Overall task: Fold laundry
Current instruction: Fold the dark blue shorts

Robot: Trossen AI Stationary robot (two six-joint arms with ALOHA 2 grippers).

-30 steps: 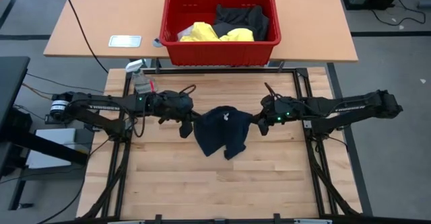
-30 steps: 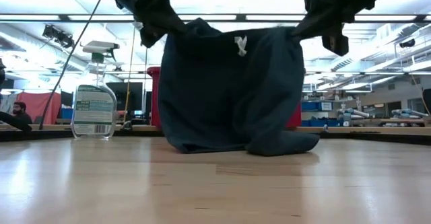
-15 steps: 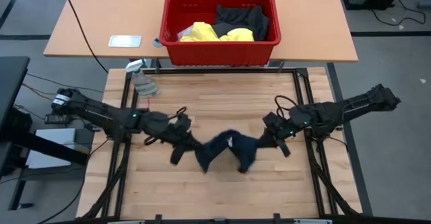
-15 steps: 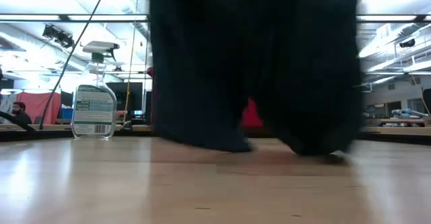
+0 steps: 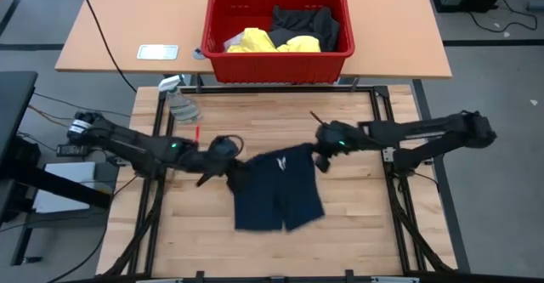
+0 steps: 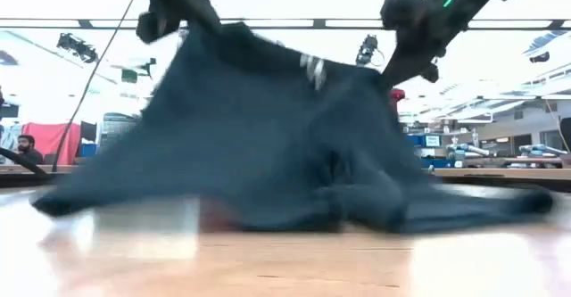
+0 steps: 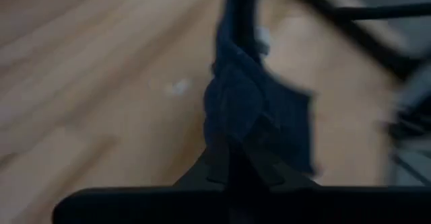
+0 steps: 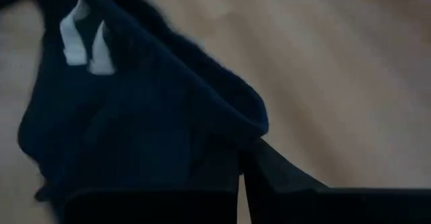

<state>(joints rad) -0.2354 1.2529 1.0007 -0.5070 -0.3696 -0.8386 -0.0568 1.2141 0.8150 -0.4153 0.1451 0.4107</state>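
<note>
Two corners of the navy shorts are pinched in our closed grippers: the left gripper at one waistband end, the right gripper at the other. We judge the waistband runs between us across the wooden table, and the legs trail from it toward the near edge, partly on the wood. The left gripper is nearer. Behind us sits the red basket with a yellow shirt; the spray bottle stands clear.
</note>
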